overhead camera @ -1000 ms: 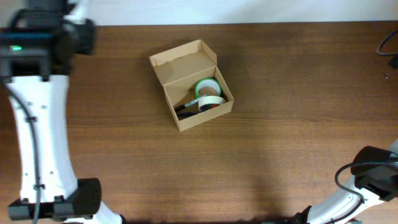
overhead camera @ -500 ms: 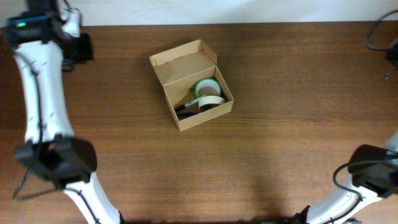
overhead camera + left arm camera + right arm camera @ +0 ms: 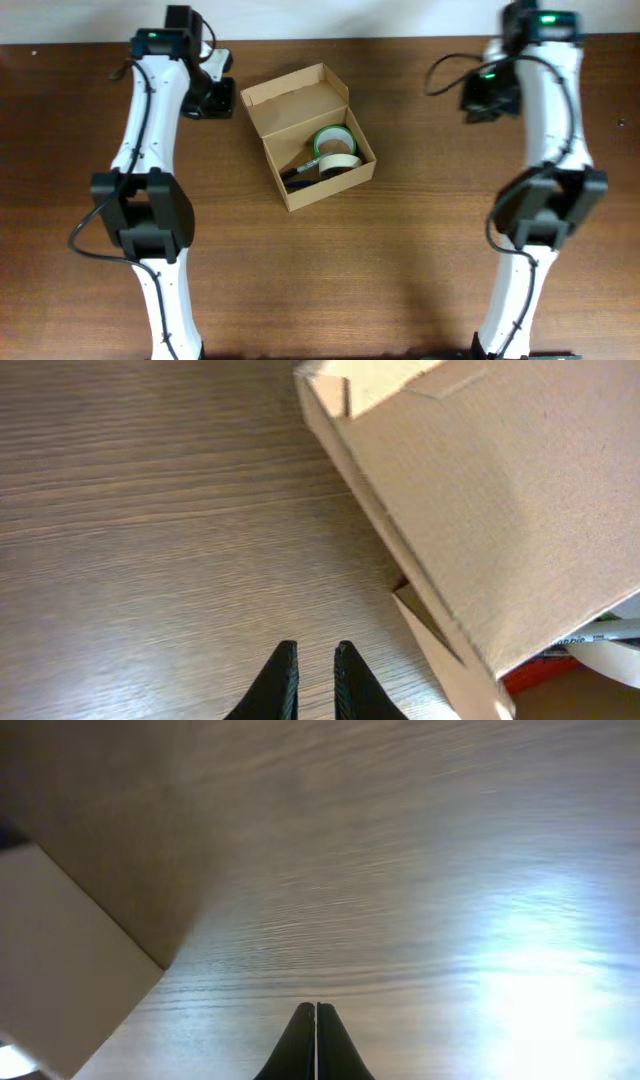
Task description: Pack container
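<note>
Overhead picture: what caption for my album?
Open cardboard box holding tape rolls on a wooden table, left arm and right arm either side.

Tan cardboard container [image 3: 300,105] — flap lid open, upright, turned askew.

Container [image 3: 308,137] on worktop [image 3: 400,250], centre-far, lid flap hinged on its far side. Inside: two tape rolls [image 3: 333,140] at right, marker [image 3: 300,169] left of them. Left gripper [image 3: 316,660] just left of container; right gripper [image 3: 316,1012] well apart, far right.
</note>
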`<state>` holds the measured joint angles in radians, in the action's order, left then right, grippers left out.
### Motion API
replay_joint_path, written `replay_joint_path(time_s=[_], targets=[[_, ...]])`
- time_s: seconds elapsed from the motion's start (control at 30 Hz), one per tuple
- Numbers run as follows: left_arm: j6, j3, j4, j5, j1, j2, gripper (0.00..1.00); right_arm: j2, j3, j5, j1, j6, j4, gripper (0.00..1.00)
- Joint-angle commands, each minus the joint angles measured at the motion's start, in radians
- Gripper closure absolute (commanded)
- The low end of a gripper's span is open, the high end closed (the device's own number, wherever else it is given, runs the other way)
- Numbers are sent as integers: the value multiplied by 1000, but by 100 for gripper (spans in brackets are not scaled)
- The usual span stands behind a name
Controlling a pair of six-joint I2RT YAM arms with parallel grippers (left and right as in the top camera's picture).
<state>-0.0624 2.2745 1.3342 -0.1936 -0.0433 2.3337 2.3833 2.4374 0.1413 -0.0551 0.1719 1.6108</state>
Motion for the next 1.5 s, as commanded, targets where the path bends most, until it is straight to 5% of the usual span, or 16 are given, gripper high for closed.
replay_joint_path(time_s=[0.0, 1.1, 1.47], targets=[[7, 2, -7, -29, -3, 40, 87, 47, -3, 9, 74, -19, 0, 96], [40, 2, -278, -137, -5, 122, 84, 94, -40, 95, 439, -71, -27, 96], [40, 2, -247, -79, 8, 122, 83, 93, -40, 84, 369, -71, -38, 96]])
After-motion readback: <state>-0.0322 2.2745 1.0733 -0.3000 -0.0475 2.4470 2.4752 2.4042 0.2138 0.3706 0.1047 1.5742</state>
